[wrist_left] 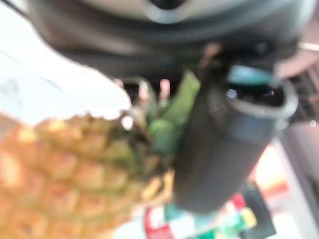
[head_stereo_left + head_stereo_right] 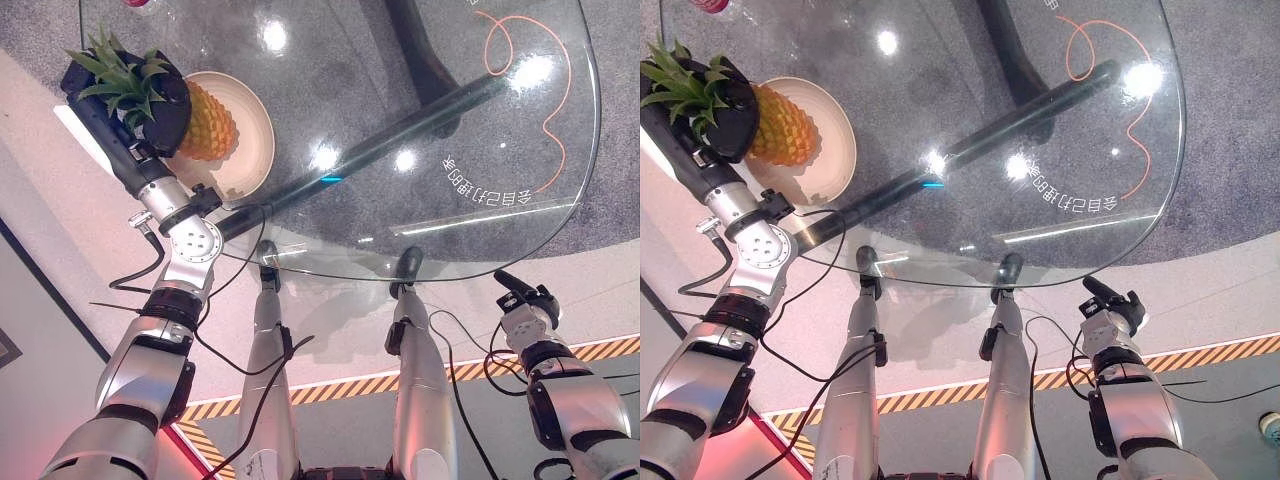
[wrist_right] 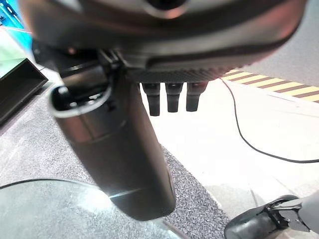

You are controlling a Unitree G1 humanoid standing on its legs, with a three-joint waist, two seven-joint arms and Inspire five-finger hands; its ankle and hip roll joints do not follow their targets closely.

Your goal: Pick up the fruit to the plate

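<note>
Your left hand [image 2: 150,115] grasps the pineapple [image 2: 205,122] at the base of its green crown; the left wrist view shows the thumb and fingers wrapped around the junction of leaves and body. The pineapple lies tilted over the cream plate [image 2: 256,150], which sits near the left edge of the round glass table [image 2: 420,120]. From the head views you cannot tell whether the fruit body is touching the plate surface or hanging just above it.

Your right hand [image 2: 525,298] hangs beside the near right edge of the table, well apart from the plate. Its fingers point slantwise down and relaxed in the right wrist view, holding nothing. Leave it idle.

The step in hand appears to be the placement. Proceed as follows:

1. Lower the left hand until the fruit body bears fully on the plate.
2. Keep the body over the middle of the plate, not the rim nearest the arm. A pineapple laid on its side is likely to roll.
3. Uncurl the fingers slowly. The leaves may snag on them.
4. Withdraw along the line of the crown, away from the fruit, so the hand does not drag the plate toward the table edge.
</note>
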